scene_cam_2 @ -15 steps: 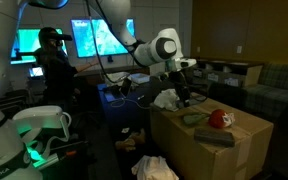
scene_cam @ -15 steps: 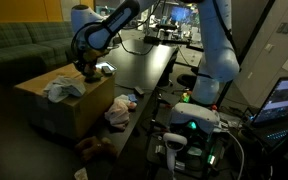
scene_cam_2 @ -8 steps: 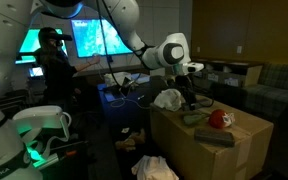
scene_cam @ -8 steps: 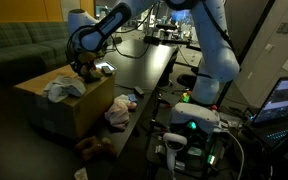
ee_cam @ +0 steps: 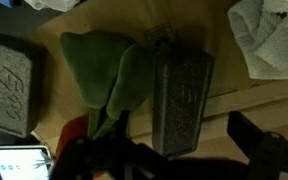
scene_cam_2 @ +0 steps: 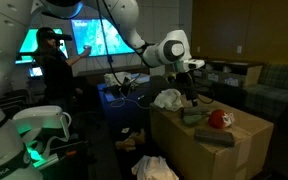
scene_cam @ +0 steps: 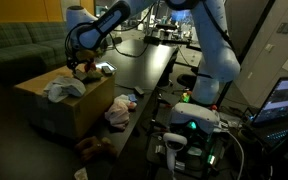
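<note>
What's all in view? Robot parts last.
cardboard box: 1, brown, beside black table
green cloth: 1, green, box top
grey block: 1, grey, box top, against green cloth
second grey block: 1, grey, box top, apart
white cloth: 1, white, box edge
red object: 1, red, box top
floor clothes: pile, pale, beside box
couch: 1, green, beyond box
person: 1, dark clothes, by monitors
arm: 1, white, over box
gripper: 1, black, above box, open

This is a robotics lab, with glowing monitors [scene_cam_2: 96,38], a long workbench [scene_cam: 149,62] and a green couch [scene_cam: 14,48].
</note>
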{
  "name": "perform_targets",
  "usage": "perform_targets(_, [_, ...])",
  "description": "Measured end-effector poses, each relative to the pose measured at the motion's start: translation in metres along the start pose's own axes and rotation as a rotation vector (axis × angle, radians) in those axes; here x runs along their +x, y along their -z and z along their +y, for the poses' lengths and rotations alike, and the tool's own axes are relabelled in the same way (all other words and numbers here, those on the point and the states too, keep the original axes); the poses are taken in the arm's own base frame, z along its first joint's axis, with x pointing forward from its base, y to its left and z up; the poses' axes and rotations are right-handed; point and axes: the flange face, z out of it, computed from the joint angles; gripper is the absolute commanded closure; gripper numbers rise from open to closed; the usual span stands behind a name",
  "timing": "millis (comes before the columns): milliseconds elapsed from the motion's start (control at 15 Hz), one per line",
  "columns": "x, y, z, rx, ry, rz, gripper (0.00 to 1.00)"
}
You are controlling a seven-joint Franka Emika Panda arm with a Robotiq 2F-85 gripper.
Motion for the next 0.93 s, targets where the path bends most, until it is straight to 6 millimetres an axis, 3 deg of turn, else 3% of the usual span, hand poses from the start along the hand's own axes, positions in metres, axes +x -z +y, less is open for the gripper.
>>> perform_targets(200, [-0.005, 0.021, 0.009, -0.003, -0.006, -0.015, 0.0])
perform_targets(400, [-0.03, 0.048, 0.024, 0.009, 0.012, -0.081, 0.0])
perform_targets(667, [-0.088, 0.077, 0.05, 0.034, 0.071, -0.191, 0.0])
perform_targets(933, [-0.161, 0.078, 0.065, 0.04, 0.151, -0.268, 0.0])
